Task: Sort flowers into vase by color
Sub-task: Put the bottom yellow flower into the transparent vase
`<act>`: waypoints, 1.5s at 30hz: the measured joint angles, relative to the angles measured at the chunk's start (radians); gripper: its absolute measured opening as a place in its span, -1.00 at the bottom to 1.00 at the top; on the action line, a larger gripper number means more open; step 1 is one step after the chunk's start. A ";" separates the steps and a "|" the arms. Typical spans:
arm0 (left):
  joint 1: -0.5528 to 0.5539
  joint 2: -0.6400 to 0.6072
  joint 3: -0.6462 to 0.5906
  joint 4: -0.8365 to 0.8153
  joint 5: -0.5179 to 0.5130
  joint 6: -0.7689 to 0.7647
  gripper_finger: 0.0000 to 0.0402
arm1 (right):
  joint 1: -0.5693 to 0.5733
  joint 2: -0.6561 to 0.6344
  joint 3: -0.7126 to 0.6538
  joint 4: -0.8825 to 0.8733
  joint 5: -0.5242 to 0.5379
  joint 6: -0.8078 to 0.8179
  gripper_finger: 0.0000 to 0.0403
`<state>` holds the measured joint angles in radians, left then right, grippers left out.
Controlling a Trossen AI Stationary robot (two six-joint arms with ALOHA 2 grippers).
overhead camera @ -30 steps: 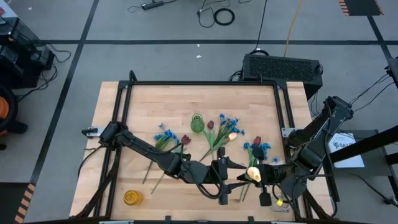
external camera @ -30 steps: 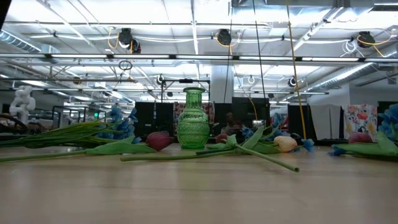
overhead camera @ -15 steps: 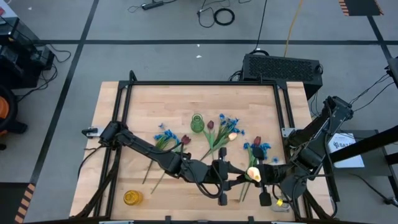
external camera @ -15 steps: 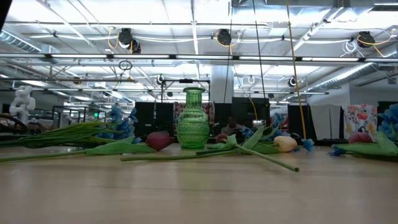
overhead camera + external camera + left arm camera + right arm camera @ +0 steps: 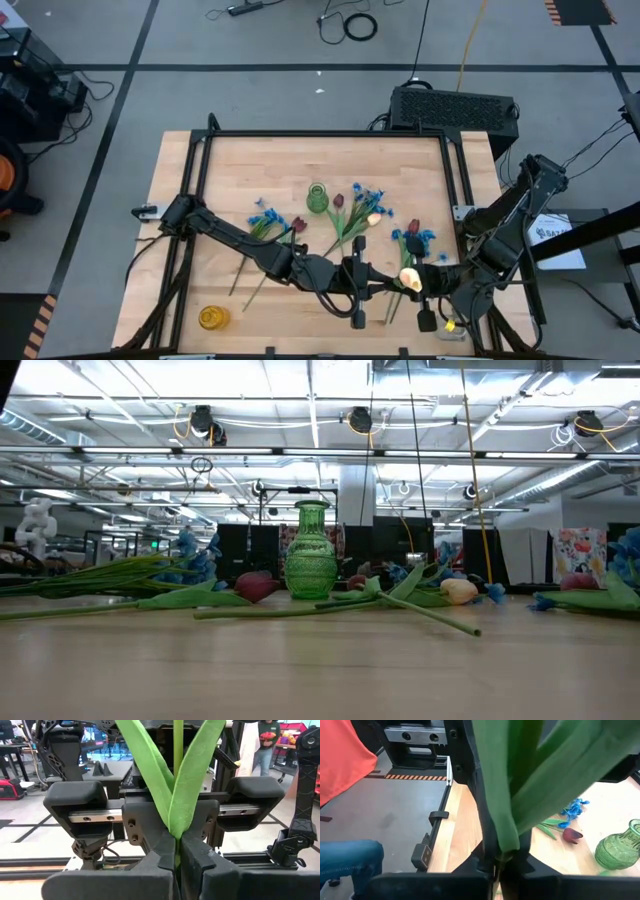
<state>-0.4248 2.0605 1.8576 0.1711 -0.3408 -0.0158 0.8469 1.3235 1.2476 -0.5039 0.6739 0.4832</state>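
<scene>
Both hands (image 5: 385, 285) pinch one cream tulip (image 5: 408, 279).

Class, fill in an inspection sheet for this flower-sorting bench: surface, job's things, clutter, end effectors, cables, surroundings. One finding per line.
Surface: pale wooden table top, black frame around it.
Job's things: ribbed green glass vase upright mid-table; small yellow glass vase near the front left corner; blue, dark red and cream artificial flowers lying around the green vase.
Clutter: nothing seen.
End effectors: left end effector and right end effector both shut on the green stem of the cream-yellow tulip near the front edge.
Cables: loose black cables on the floor beyond the table.
Surroundings: black ventilated box behind the table; grey floor.
</scene>
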 joint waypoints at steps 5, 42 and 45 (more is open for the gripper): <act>-0.003 0.000 0.000 0.003 0.001 0.005 -0.94 | 0.017 -0.026 0.000 0.004 -0.013 0.039 -0.59; -0.046 0.228 0.000 0.847 0.139 0.310 -0.95 | 0.163 -0.398 0.001 -0.222 0.302 -0.001 0.27; -0.029 0.275 0.005 0.915 0.140 0.310 -0.95 | 0.163 -0.414 0.001 -0.247 0.374 -0.002 0.27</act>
<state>-0.4541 2.3355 1.8627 1.0865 -0.2008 0.2943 1.0100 0.9095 1.2484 -0.7511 1.0484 0.4810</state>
